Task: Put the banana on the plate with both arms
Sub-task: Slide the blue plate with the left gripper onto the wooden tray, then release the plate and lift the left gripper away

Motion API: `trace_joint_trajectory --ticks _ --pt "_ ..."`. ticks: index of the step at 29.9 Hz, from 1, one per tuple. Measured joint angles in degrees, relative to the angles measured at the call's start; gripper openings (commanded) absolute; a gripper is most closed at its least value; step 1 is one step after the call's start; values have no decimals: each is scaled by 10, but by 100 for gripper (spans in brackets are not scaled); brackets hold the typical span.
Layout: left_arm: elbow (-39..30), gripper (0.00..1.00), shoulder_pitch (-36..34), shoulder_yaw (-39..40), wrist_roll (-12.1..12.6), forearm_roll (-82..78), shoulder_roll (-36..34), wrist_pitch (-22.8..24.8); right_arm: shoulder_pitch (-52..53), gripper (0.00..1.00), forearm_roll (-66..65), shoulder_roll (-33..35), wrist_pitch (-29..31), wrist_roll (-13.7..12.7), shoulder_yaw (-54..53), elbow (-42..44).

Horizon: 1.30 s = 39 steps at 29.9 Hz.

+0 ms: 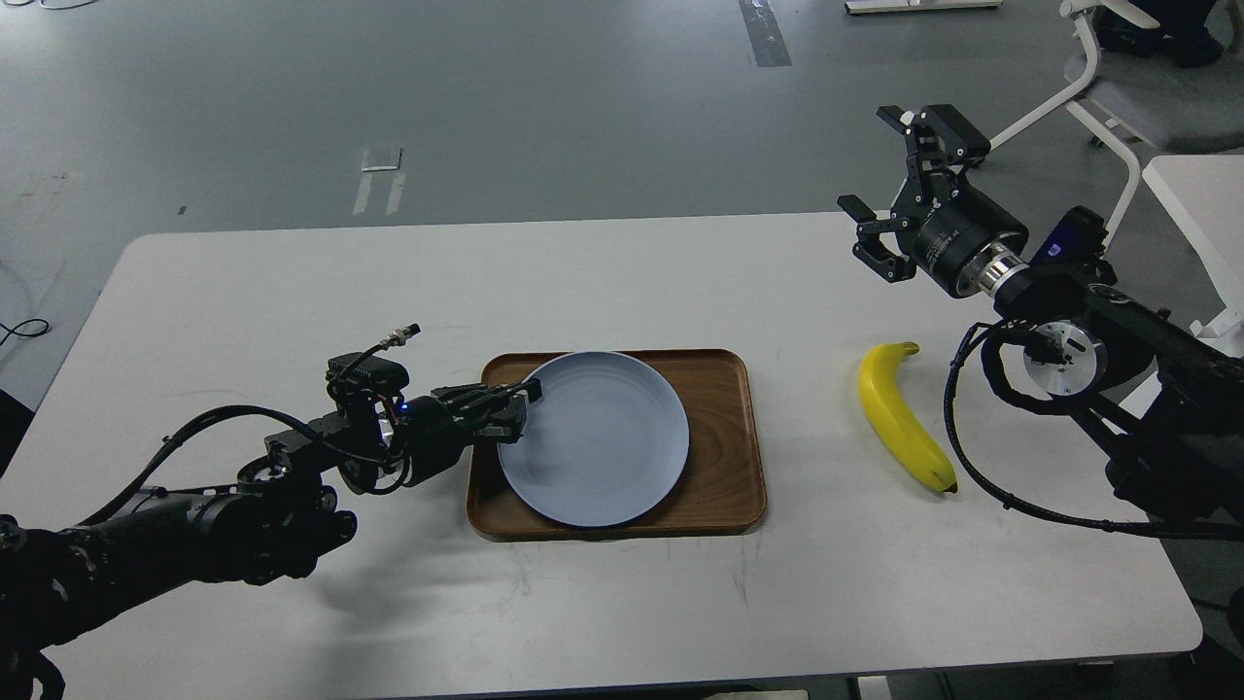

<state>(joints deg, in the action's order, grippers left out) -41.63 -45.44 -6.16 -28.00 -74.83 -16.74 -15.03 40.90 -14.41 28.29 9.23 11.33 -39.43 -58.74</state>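
Observation:
The pale blue-grey plate (pixel 603 442) sits over the middle of the brown wooden tray (pixel 724 437). My left gripper (pixel 517 406) is shut on the plate's left rim and holds it there. The yellow banana (pixel 899 418) lies on the white table, right of the tray, stem end away from me. My right gripper (pixel 899 190) is open and empty, raised above the table's far right edge, well behind the banana.
The white table (pixel 292 282) carries everything. A black cable (pixel 957 418) from my right arm loops down close to the banana's right side. A white chair (pixel 1118 87) and another white table (pixel 1200 194) stand past the right edge.

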Motion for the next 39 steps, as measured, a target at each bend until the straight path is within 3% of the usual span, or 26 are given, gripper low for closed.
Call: trace_joint_trajectory --ticks 12,14,15,17,18,20,22,25,29,33,36,39 --pt "0 2 -21 -1 0 1 34 4 -2 100 0 14 0 0 -2 -7" --pt "0 21 -20 -1 0 1 34 6 -3 100 0 17 0 0 -3 -8" --pt "0 25 -20 -1 0 1 34 6 -3 100 0 18 0 0 -3 -9" --pt "0 46 -18 -1 0 3 34 8 -4 100 0 19 0 0 -3 -10" --pt "0 46 -17 -1 0 4 34 8 -5 100 0 19 0 0 -3 -10" --pt "-4 66 -17 -1 0 8 37 9 -5 100 0 20 0 0 -3 -10" --pt "-6 74 -17 0 0 9 42 9 -5 100 0 20 0 0 -3 -11" --pt "-1 98 -17 3 0 14 46 6 -6 100 -2 21 0 0 -2 -11" --pt "6 98 -22 15 0 65 45 1 -5 100 -17 34 0 0 0 -13" --pt "7 98 -81 27 0 208 44 -1 1 99 -104 80 1 2 7 -40" --pt "7 98 -136 41 0 344 44 15 2 98 -226 124 1 7 26 -76" --pt "7 98 -169 81 0 489 40 63 2 97 -406 176 2 10 70 -112"
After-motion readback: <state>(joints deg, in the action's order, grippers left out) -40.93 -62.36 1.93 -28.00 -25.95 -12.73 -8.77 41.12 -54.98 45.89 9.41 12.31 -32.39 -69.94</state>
